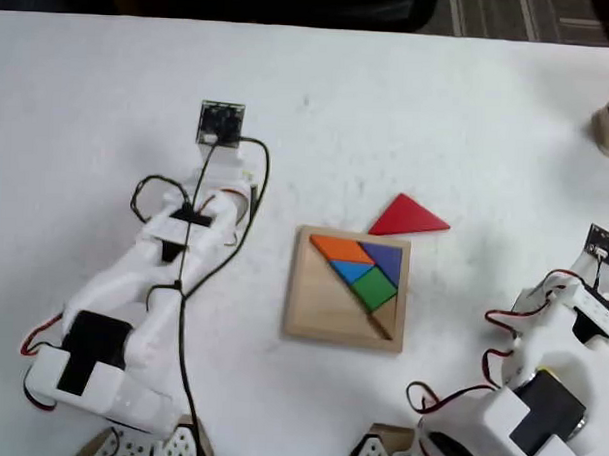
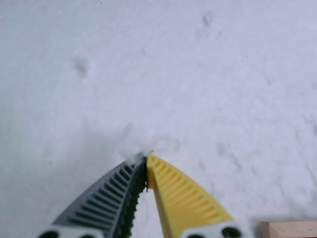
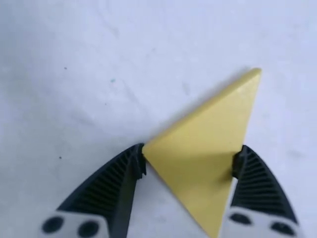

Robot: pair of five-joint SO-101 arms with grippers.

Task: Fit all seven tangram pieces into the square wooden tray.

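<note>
The square wooden tray holds an orange piece, purple piece, blue piece and green piece along its right side. The red triangle lies flat just beyond its far edge. The yellow triangle sits pinched in the right gripper.

The tray is pale, matt, smooth bare wood, the yellow triangle smooth with a soft satin finish, the counter white, matt and faintly mottled, and the left end effector and right end effector have ribbed matt plastic fingers.
</note>
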